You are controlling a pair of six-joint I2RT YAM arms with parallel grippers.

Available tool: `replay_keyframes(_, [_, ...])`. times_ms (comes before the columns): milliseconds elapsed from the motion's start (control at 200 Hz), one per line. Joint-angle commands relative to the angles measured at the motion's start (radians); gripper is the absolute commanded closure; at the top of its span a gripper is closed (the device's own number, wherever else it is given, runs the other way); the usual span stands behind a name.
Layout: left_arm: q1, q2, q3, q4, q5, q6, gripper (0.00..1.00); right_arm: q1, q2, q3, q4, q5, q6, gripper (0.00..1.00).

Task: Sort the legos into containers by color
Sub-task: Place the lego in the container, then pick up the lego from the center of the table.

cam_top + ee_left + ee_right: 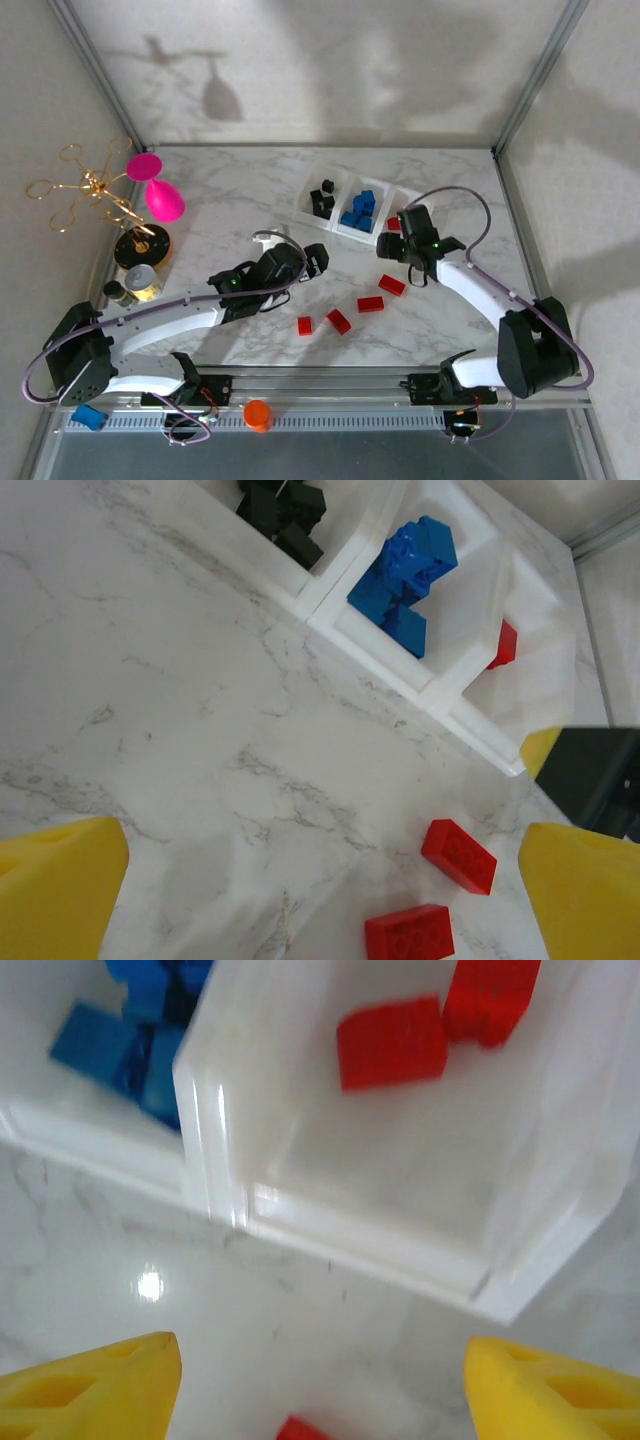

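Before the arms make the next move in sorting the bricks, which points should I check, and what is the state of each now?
1. Right hand open and empty: ok.
2. Left hand open and empty: ok.
3. Red compartment has free room: ok.
4. Black bricks and blue bricks unmixed: ok.
5. No loose red bricks on the table: not ok, four lie there.
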Motion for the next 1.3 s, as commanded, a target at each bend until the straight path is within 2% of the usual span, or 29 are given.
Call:
replay_keyframes(0, [-0.02,-0.012,-0.011,0.011,-0.033,-0.027,0.0,0.011,-0.052,-0.07,-0.005,-0.07,0.047,0.25])
replay_keyframes(185, [-0.035,0.017,-0.008,0.021,-0.041,-0.042,0.01,0.015,-0.054,-0.148,0.05,-0.114,0.055,0.22])
replay_keyframes(506, [-0.045,0.033,0.001,-0.001,-0.065,-0.046,0.0,0.02,0.056,-0.146,0.117,-0.123,0.028,0.2])
replay_keyframes(741, [-0.045,0.028,0.001,-0.017,-0.081,-0.043,0.0,0.059,0.048,-0.176,0.09,-0.13,0.043,0.19])
replay_keyframes(1021, [-0.045,0.034,0.005,-0.018,-0.089,-0.037,0.0,0.114,0.018,-0.214,0.051,-0.1,0.088,0.29])
replay_keyframes(1297, [-0.045,0.04,0.012,-0.024,-0.092,-0.035,0.0,0.126,0.07,-0.184,0.051,-0.013,0.093,0.4])
